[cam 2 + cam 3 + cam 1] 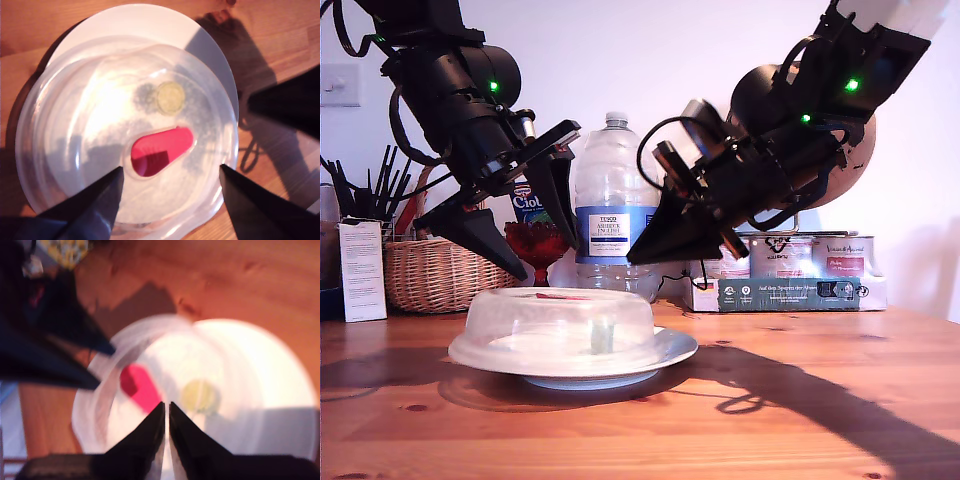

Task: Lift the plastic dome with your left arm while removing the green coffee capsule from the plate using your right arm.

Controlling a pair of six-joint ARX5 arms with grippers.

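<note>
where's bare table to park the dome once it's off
Free: the wide wooden stretch at the exterior view's right, between the plate and the boxes and tins, shaded only by arm shadows. The front strip below the plate is bare too. Crowded: behind the plastic dome, with the water bottle, red glass and wicker basket.

The plastic dome [560, 325] sits on the plate [672, 347], covering the green coffee capsule [602, 336].
</note>
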